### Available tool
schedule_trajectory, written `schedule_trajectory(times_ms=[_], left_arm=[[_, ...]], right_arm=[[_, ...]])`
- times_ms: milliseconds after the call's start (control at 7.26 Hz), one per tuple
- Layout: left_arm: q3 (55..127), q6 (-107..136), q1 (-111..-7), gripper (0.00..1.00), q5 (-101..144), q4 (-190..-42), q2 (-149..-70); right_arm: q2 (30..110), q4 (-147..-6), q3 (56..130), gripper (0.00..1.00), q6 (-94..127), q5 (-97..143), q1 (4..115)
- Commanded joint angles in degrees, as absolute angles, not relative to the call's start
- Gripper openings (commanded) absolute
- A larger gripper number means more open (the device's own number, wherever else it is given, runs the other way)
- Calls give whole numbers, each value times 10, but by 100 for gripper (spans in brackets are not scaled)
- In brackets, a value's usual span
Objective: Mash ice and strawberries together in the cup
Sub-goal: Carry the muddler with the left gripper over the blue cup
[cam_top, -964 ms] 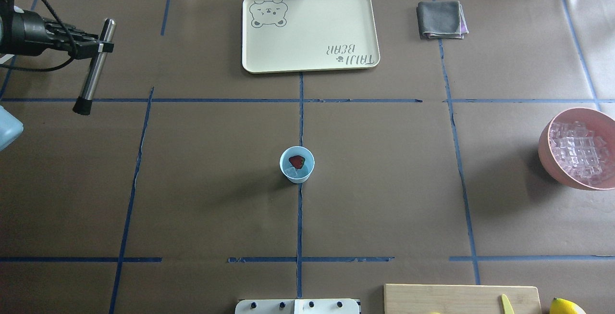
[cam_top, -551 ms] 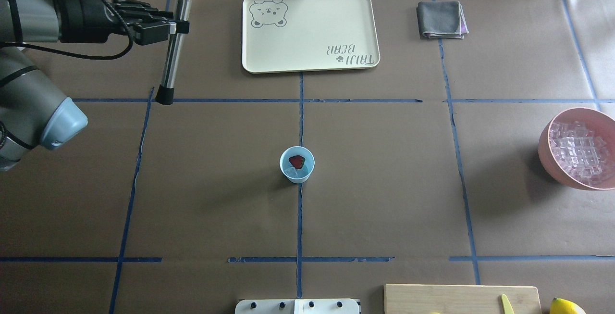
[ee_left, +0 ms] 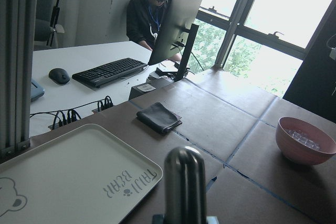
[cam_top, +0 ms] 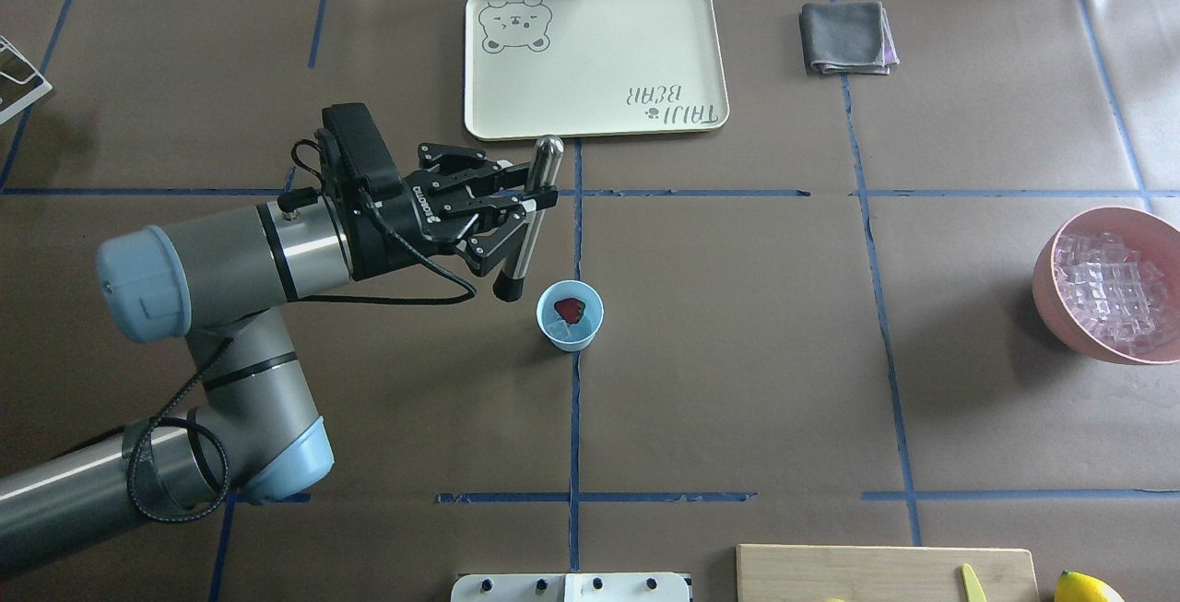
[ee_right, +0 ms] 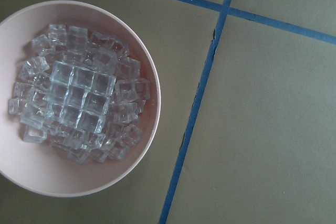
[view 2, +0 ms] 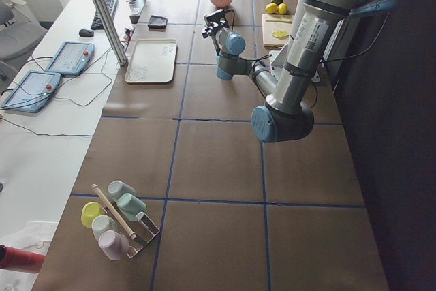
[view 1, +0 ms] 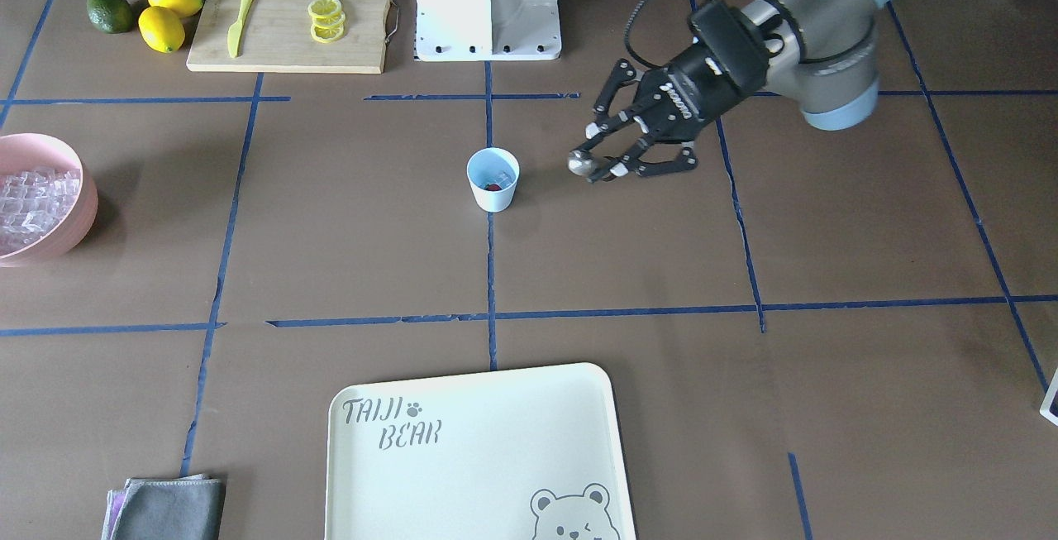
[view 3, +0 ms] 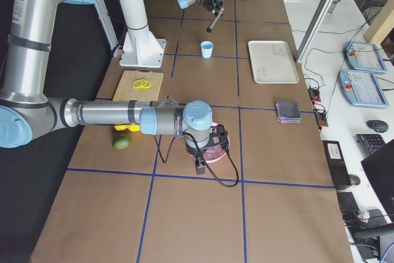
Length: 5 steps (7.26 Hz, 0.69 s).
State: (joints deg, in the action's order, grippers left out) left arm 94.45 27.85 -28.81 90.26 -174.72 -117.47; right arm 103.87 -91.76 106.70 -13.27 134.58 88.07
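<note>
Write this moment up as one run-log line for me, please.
left jaws: shut on muddler | muddler tip: beside cup, outside it | cup contents: strawberry and ice, unmashed | right arm: above pink bowl

Our left arm [cam_top: 230,261] reaches in, bent at the elbow, its left gripper [cam_top: 532,202] level and clamped on a steel pestle [cam_top: 518,256], while our right arm [view 3: 111,115] stretches out low, its right gripper [view 3: 201,164] pointing down, fingers wide open.

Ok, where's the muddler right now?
In the overhead view the muddler is clamped in the left gripper, left of centre. Its black tip is just beside the cup on the robot's left, outside the rim, and the cream tray lies beyond it.
</note>
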Motion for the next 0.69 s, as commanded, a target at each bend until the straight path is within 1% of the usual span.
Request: schedule_trajectory(times_ms=[0, 138, 275, 413, 551], left_arm=[[945, 160, -270, 0, 882, -1776, -1197], [944, 134, -265, 0, 870, -1779, -1201], [926, 132, -237, 0, 845, -1804, -1211], [885, 132, -232, 0, 833, -1863, -1221], [858, 127, -230, 0, 832, -1892, -1221]], right_arm=[[1039, -918, 1067, 100, -133, 1346, 881], [1039, -918, 1067, 100, -134, 1346, 881], [1040, -918, 1068, 100, -133, 1346, 881], [1040, -918, 1068, 100, -134, 1346, 881], [1040, -917, 1068, 100, -134, 1346, 882]])
